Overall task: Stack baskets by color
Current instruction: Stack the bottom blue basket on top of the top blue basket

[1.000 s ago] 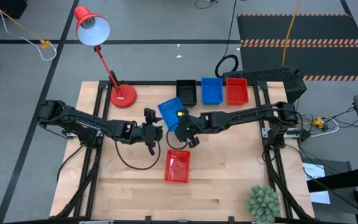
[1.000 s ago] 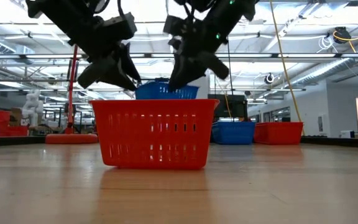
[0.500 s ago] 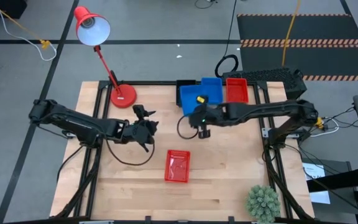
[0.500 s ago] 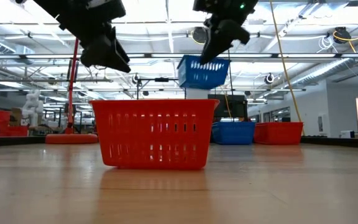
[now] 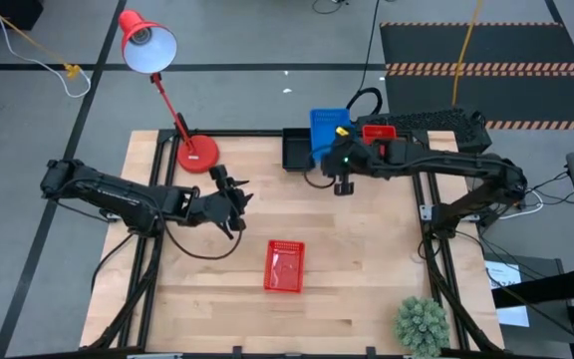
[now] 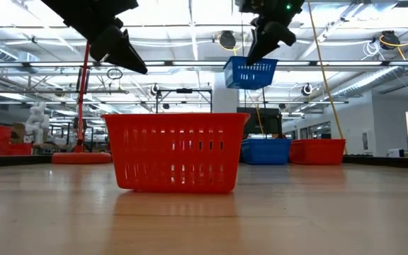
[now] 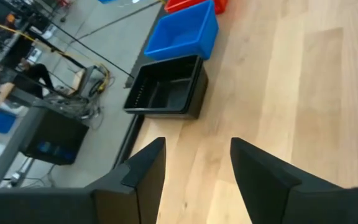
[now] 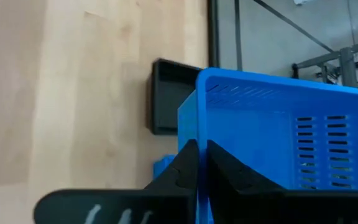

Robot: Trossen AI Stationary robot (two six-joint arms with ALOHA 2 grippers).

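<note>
My right gripper (image 5: 339, 172) is shut on a blue basket (image 5: 327, 128), held high over the far row of baskets. In that row a black basket (image 5: 296, 151), a second blue basket (image 6: 266, 150) and a red basket (image 5: 379, 132) rest with their bottoms on the table at its far edge. Another red basket (image 5: 285, 266) rests on its bottom in the middle of the table, nearer the front. My left gripper (image 5: 235, 199) hangs open left of centre, above the bare wood, with nothing between its fingers. My right gripper pinches one wall of the blue basket at its rim (image 8: 199, 163), with a finger on each side of the wall. The fingers come slanting down from above. The basket hangs below them (image 6: 250, 72), lifted clear of the table and of the baskets underneath.
A red desk lamp stands with its round base (image 5: 197, 153) at the far left of the table. A green plant (image 5: 422, 321) sits at the near right corner. Bare wood lies between the near red basket and the far row.
My right gripper has carried the blue basket up and toward the table's far right, from above the middle to over the far row; the basket has stayed clear of the table. My left gripper has drawn away from the basket toward the table's left and risen a little.
</note>
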